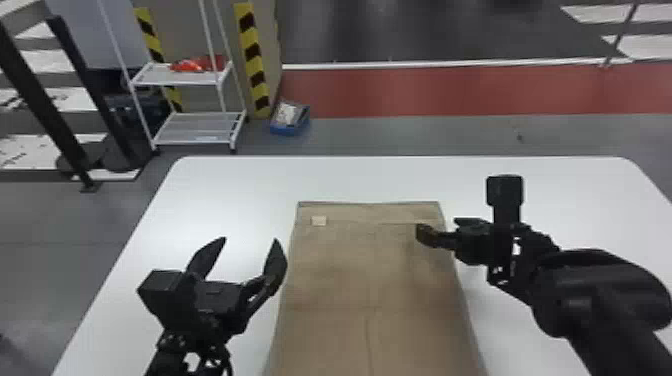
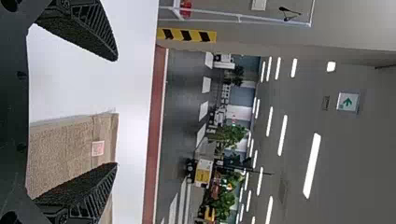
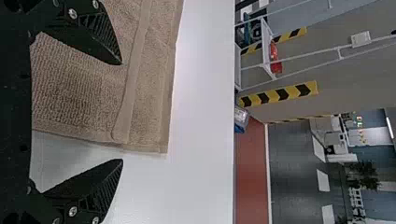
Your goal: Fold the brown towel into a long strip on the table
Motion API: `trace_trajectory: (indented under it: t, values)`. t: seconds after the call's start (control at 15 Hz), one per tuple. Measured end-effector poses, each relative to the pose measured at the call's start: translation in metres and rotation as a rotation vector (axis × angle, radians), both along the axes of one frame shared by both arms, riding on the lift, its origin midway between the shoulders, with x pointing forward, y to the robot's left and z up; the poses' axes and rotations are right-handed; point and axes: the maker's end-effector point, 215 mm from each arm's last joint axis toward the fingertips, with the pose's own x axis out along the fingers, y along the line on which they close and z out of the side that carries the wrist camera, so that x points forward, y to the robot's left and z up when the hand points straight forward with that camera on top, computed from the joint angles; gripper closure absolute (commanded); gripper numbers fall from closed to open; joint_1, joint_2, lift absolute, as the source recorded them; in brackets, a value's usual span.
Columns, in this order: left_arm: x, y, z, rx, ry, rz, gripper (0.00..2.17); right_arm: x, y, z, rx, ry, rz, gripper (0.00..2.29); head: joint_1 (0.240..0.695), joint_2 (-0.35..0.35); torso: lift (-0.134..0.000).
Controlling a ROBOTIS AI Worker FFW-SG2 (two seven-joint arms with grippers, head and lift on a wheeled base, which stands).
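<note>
Plain brown on white, black alongside.
The towel [image 1: 360, 270], right of the black left end effector [image 1: 250, 240], is evenly brown with a pale label [image 1: 318, 220]; the right end effector [image 1: 436, 226] is black too. The worktop [image 1: 225, 190] around them is plain white. Well beyond both: a yellow-and-black striped post [image 1: 254, 60], a blue box [image 1: 290, 131] and a red floor band [image 1: 425, 92].
</note>
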Motion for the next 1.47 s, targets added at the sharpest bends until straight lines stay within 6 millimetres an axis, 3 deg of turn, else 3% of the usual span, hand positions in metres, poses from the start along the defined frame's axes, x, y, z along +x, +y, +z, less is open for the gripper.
trace_trajectory:
  t: [0.33, 0.6, 1.47]
  values:
    - [0.0043, -0.0064, -0.003, -0.003, 0.005, -0.016, 0.07, 0.0005, -0.0011, -0.0065, -0.005, 0.002, 0.001, 0.29, 0.695, 0.056, -0.101]
    - [0.006, -0.0069, -0.0041, -0.004, 0.006, -0.02, 0.07, -0.0003, 0.0021, -0.0081, -0.005, -0.001, 0.012, 0.5, 0.695, 0.059, -0.101]
    - [0.0083, -0.0081, -0.0065, -0.003, 0.01, -0.025, 0.07, 0.0009, -0.0003, -0.0094, -0.003, -0.011, 0.002, 0.62, 0.695, 0.056, -0.101]
